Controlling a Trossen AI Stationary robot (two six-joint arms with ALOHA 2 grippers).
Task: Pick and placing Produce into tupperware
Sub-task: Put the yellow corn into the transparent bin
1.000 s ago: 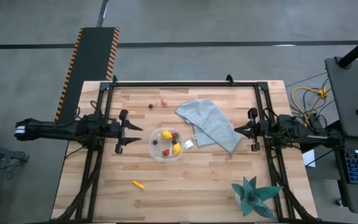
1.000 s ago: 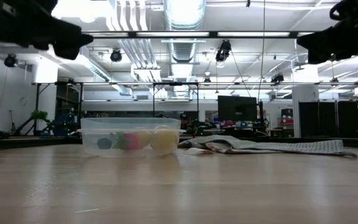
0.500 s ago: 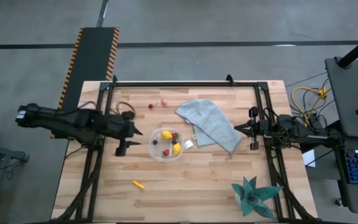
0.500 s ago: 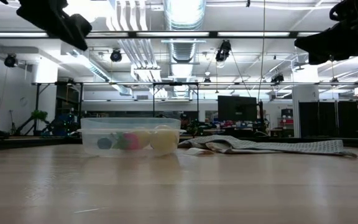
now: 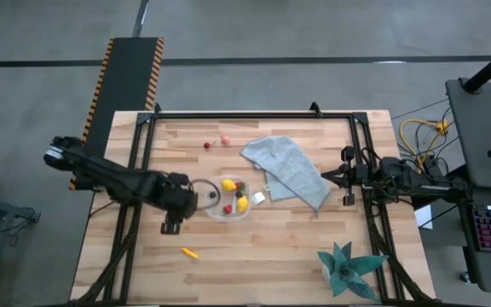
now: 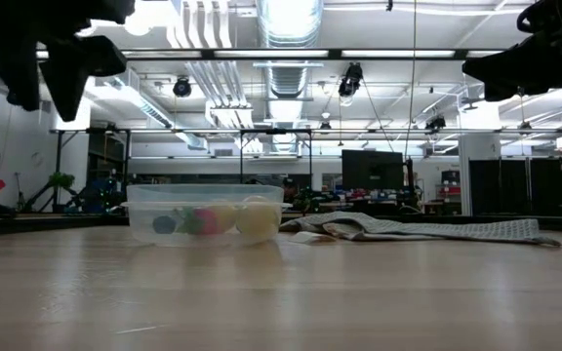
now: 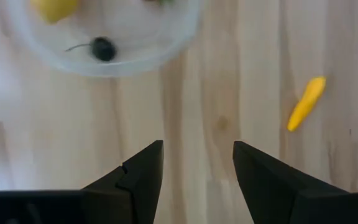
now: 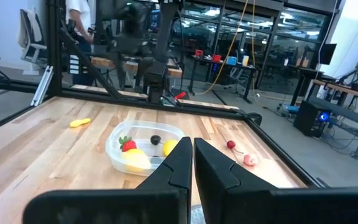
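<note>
The clear tupperware (image 5: 228, 198) stands at mid-table and holds two yellow lemons, two red strawberries and two dark round pieces (image 7: 102, 48). It also shows in the right wrist view (image 8: 143, 148). A slim yellow piece (image 5: 190, 252) lies nearer the front edge and shows in the left wrist view (image 7: 306, 103). Two red berries (image 5: 216, 143) lie toward the far edge. My left gripper (image 7: 197, 149) is open and empty. It points down above the bare wood just left of the tupperware (image 5: 186, 203). My right gripper (image 8: 192, 152) is shut and empty at the table's right side (image 5: 326, 177).
A grey-blue cloth (image 5: 288, 170) lies right of the tupperware, with a small white tag (image 5: 258, 198) at its edge. A teal spiky plant (image 5: 348, 266) stands at the near right corner. Black frame rails (image 5: 254, 114) run along the table's far, left and right sides.
My left gripper has swung toward the near edge. It has tipped from level to pointing down at the table. It stays open. Nothing on the table has moved.
</note>
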